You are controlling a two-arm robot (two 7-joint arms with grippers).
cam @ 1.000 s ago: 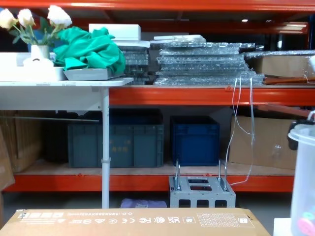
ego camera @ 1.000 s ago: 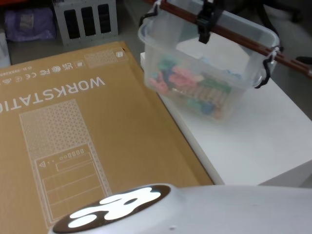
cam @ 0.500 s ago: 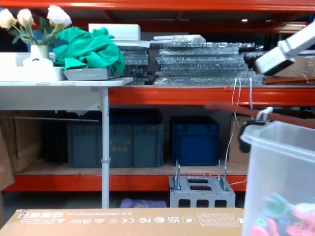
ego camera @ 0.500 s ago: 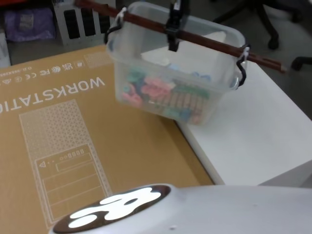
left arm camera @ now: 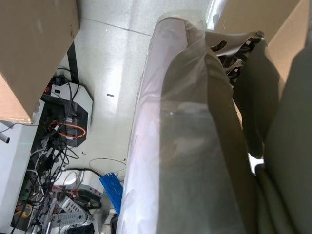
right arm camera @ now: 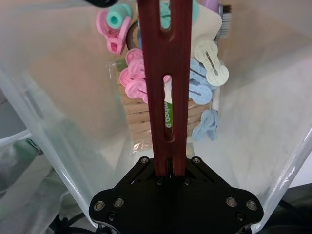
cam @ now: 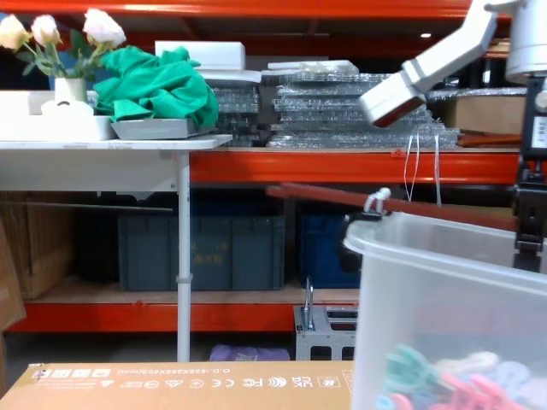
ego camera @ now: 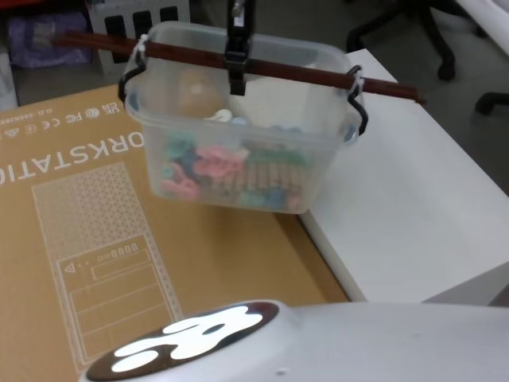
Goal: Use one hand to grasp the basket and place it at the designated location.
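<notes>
Basket: the translucent basket (ego camera: 238, 126) is carried clear of the surfaces, hung by its handle over the line where the cardboard box meets the worktop; in the chest view it is seen at 4 o'clock (cam: 427, 290).
Handle: the dark red-brown handle (ego camera: 310, 74) is run across the open top from 9 to 3 o'clock and projects past both ends.
Fittings: the bar is tied to the tub by black hooked brackets (ego camera: 363, 115); a white zip tie (ego camera: 355, 77) is fixed at the 3 o'clock end.
Contents: pastel plastic clips (right arm camera: 136, 80) and wooden pegs (right arm camera: 146, 114) are heaped on the basket's floor.
Right end effector: the right end effector (ego camera: 235, 64) is brought in from above and is clamped tight on the handle near its middle (right arm camera: 170, 165).
Cardboard box: a printed cardboard box (ego camera: 95, 239) is spread from 9 to 6 o'clock of the basket.
Worktop: the white worktop (ego camera: 413, 215) is laid out from 3 to 5 o'clock.
Background: an orange rack (cam: 291, 166) with dark blue crates (cam: 205, 252) is seen behind the basket in the chest view.
</notes>
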